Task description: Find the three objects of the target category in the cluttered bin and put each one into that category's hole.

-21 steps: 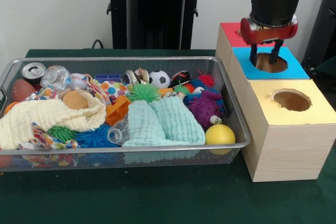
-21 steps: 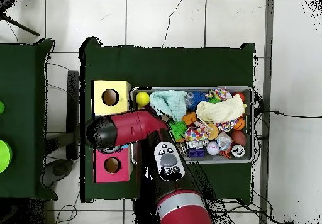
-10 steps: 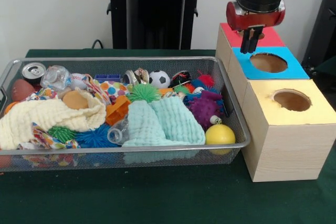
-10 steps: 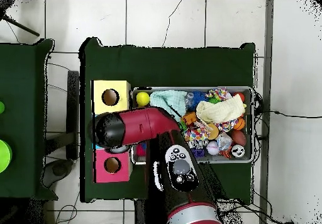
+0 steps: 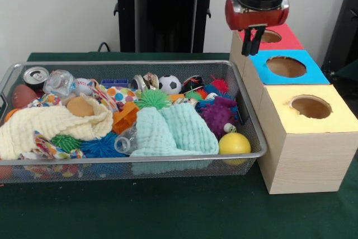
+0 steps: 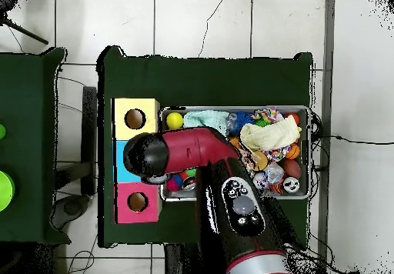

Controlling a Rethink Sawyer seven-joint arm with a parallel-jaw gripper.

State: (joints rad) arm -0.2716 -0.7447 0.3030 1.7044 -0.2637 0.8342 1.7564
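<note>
My gripper (image 5: 253, 41) hangs high beside the left edge of the red-topped box (image 5: 278, 37), over the gap between the boxes and the wire bin (image 5: 246, 116). It is closed and holds nothing. The blue-topped box (image 5: 286, 66) and the yellow-topped box (image 5: 311, 107) stand in front of the red one, each with a round hole. In the bin lie a yellow ball (image 5: 234, 143), a purple spiky ball (image 5: 217, 115), a green spiky ball (image 5: 152, 99), a soccer ball (image 5: 169, 84) and mint cloths (image 5: 170, 130). Overhead, the arm's end (image 6: 146, 155) covers much of the blue box (image 6: 120, 162).
A cream cloth (image 5: 50, 124), a drink can (image 5: 36, 76), a crushed plastic bottle (image 5: 59, 82), a baseball (image 5: 84, 86) and an orange toy (image 5: 125, 117) crowd the bin's left half. Overhead, the arm crosses the bin's (image 6: 231, 109) left part. A second green table (image 6: 27, 144) stands beside the main one.
In the front view the gripper has risen from the blue box's hole and swung left, to the left edge of the red box. Nothing in the bin has moved.
</note>
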